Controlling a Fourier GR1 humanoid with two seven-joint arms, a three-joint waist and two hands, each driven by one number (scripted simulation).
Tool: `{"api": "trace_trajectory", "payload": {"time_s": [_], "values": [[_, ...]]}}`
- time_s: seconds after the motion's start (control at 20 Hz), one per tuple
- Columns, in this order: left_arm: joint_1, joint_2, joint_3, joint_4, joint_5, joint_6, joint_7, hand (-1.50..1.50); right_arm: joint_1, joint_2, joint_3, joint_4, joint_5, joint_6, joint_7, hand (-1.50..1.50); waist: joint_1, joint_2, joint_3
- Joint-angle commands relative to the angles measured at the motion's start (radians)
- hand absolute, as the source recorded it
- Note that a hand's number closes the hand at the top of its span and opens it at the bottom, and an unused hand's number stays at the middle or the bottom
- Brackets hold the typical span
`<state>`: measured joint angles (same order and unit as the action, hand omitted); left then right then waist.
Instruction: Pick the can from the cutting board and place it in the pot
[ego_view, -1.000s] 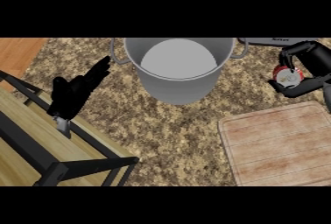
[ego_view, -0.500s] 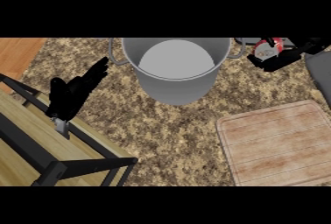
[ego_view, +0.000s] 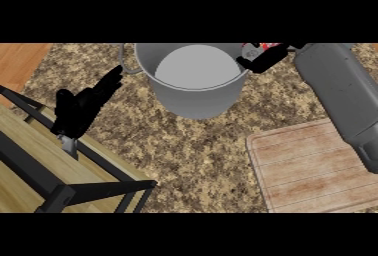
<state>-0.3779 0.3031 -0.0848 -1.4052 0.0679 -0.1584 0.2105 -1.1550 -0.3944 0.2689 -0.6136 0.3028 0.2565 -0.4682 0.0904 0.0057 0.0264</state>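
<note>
Black fingers (ego_view: 258, 59) of the right hand (ego_view: 267, 56) curl round the can (ego_view: 255, 49), red and white, mostly hidden. Can sits at the pot (ego_view: 193, 80) rim's right side, by the tabletop's (ego_view: 199, 150) far edge; its long axis cannot be told. Pot opening lies just left of the fingers. Cutting board (ego_view: 310, 165) is bare, near right corner. Left hand (ego_view: 83, 106) rests with fingers straight, left of the pot.

Right hand (ego_view: 263, 59) at upper right, fingers curled round something red and white; grey forearm runs down the right edge. Left hand (ego_view: 83, 105) rests open at left, fingers up.
</note>
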Motion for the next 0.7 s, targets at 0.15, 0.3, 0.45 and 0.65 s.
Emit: {"api": "trace_trajectory", "payload": {"time_s": [0.15, 0.3, 0.45, 0.65], "values": [[0.122, -0.091, -0.044, 0.068, 0.030, -0.001, 0.001, 0.00, -0.101, 0.101, 0.115, 0.069, 0.167, -0.134, 0.084, 1.50, 0.003, 0.022, -0.030], [0.127, -0.093, -0.037, 0.070, 0.029, 0.009, 0.002, 0.00, -0.135, 0.119, 0.208, 0.079, 0.281, -0.185, 0.136, 1.50, -0.004, 0.017, -0.031], [0.149, -0.104, -0.048, 0.074, 0.026, 0.009, -0.006, 0.00, -0.131, 0.166, 0.258, 0.124, 0.348, -0.239, 0.182, 1.50, -0.001, 0.022, -0.031], [0.117, -0.097, -0.042, 0.061, 0.022, 0.011, 0.006, 0.00, -0.159, 0.235, 0.314, 0.249, 0.381, -0.067, 0.298, 1.50, 0.013, 0.028, -0.033]]}}
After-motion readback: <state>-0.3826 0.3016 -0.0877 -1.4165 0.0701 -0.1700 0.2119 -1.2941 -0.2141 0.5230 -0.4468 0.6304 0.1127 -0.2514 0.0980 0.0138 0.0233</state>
